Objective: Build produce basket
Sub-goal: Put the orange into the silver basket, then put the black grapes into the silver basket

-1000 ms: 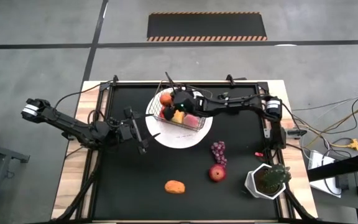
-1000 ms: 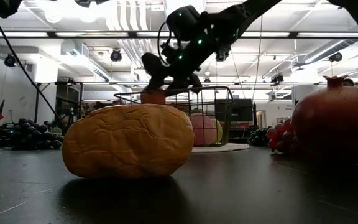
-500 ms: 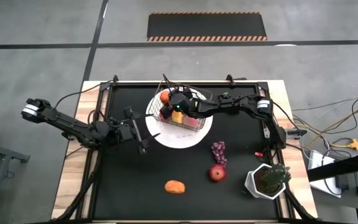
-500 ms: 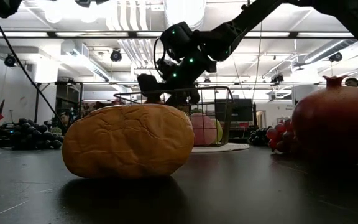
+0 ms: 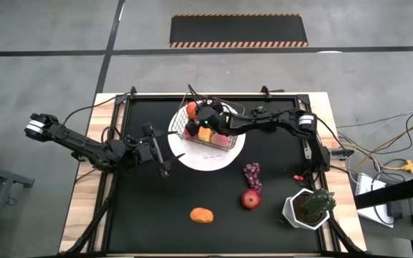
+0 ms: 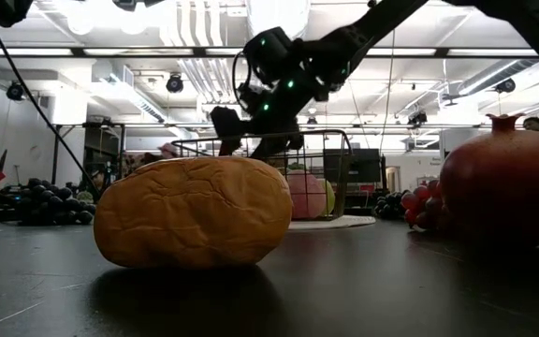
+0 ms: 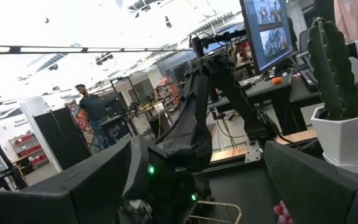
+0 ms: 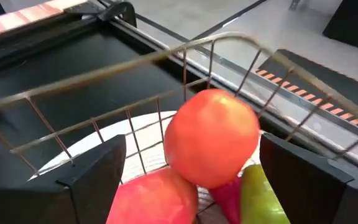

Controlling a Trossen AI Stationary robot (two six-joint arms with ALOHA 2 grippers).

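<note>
The wire basket (image 5: 214, 140) stands on a round white plate (image 5: 199, 159) and holds several toy fruits. An orange-red fruit (image 8: 211, 146) lies on top of a pink one (image 8: 157, 199) and a green one (image 8: 260, 196) at the basket's far left corner (image 5: 191, 111). My right gripper (image 5: 202, 118) hangs open just above the basket; in the right wrist view (image 8: 194, 165) its fingers stand on either side of the orange-red fruit, apart from it. My left gripper (image 5: 165, 159) rests open and empty by the plate's left edge.
On the table's near half lie a bumpy orange fruit (image 5: 202, 214), a red fruit with a crown (image 5: 249, 199) and a purple grape bunch (image 5: 252, 174). A white pot with a green plant (image 5: 308, 208) stands at the near right. Dark grapes (image 6: 50, 201) show in the low view.
My right gripper has dipped toward the basket's far left corner and then come up a little. The orange-red fruit that showed under its fingers in the low view has gone down out of that view and lies in the basket.
</note>
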